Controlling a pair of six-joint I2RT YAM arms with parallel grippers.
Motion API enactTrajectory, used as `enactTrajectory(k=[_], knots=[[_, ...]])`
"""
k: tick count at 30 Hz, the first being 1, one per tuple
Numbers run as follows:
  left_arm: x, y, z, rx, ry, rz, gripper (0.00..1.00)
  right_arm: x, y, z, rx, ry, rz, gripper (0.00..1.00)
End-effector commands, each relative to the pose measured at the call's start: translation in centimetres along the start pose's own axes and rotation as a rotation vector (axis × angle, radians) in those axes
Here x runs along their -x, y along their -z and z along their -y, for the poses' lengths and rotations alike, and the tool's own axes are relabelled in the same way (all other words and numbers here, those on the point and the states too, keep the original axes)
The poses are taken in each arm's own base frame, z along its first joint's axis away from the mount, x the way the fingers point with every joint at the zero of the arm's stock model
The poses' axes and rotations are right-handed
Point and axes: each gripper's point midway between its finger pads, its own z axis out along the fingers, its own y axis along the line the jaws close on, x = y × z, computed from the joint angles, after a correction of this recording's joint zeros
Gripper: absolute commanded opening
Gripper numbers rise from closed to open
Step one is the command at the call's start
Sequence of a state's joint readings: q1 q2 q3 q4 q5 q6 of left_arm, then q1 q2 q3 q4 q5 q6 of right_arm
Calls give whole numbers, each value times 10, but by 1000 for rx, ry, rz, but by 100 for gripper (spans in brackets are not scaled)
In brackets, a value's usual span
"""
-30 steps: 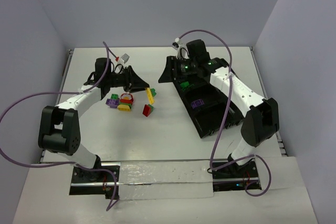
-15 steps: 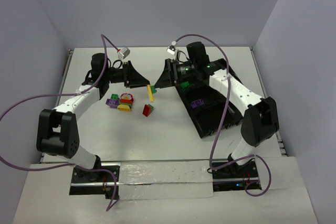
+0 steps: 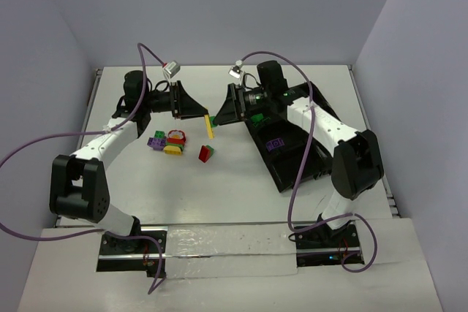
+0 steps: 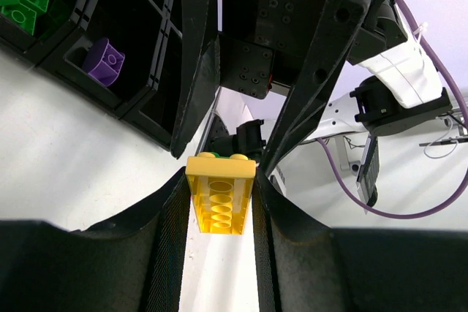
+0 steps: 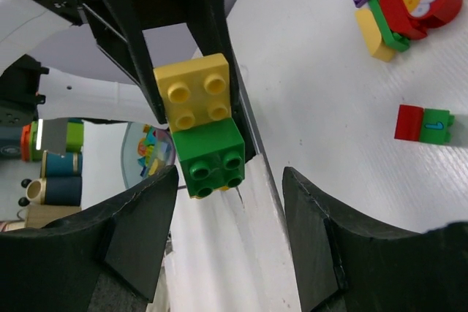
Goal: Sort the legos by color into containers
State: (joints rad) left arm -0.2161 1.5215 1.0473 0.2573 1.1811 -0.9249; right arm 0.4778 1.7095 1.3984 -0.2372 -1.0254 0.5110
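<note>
My left gripper (image 4: 219, 206) is shut on a long yellow lego (image 4: 219, 193) and holds it in the air above the table. A green lego (image 5: 212, 158) is stuck on the yellow one (image 5: 196, 96) at its far end. Facing it, my right gripper (image 5: 230, 210) is open, its fingers on either side of the green lego without gripping it. From above, the two grippers meet tip to tip around the yellow lego (image 3: 210, 126). The black tray of containers (image 3: 292, 158) holds green legos (image 4: 22, 1) and a purple one (image 4: 104, 60).
Loose legos lie on the table left of centre: a purple and green pair (image 3: 156, 140), a red flower piece (image 3: 176, 137), a yellow one (image 3: 172, 150) and a red and green pair (image 3: 207, 153). The tray lies diagonally at the right, under the right arm.
The left gripper has raised the yellow lego and carried it slightly toward the middle. The right gripper has come a little closer to it and opened wider.
</note>
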Motion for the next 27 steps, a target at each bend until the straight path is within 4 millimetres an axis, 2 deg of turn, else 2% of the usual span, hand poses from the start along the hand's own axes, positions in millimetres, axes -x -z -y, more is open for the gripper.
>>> enactTrajectory(k=[1,8,14,22,27], knots=[[11,4,35,-63,-132,8,0,0,-4,-11,93,38,-18,66],[12,4,37,-67,-138,11,0,-6,-7,-32,227,61,-56,63],[12,5,40,-70,-144,12,0,-9,-9,-36,269,55,-66,57],[11,5,37,-66,-136,13,0,-7,-9,-39,293,49,-56,30],[11,5,39,-66,-140,15,0,-7,-9,-40,303,45,-48,8]])
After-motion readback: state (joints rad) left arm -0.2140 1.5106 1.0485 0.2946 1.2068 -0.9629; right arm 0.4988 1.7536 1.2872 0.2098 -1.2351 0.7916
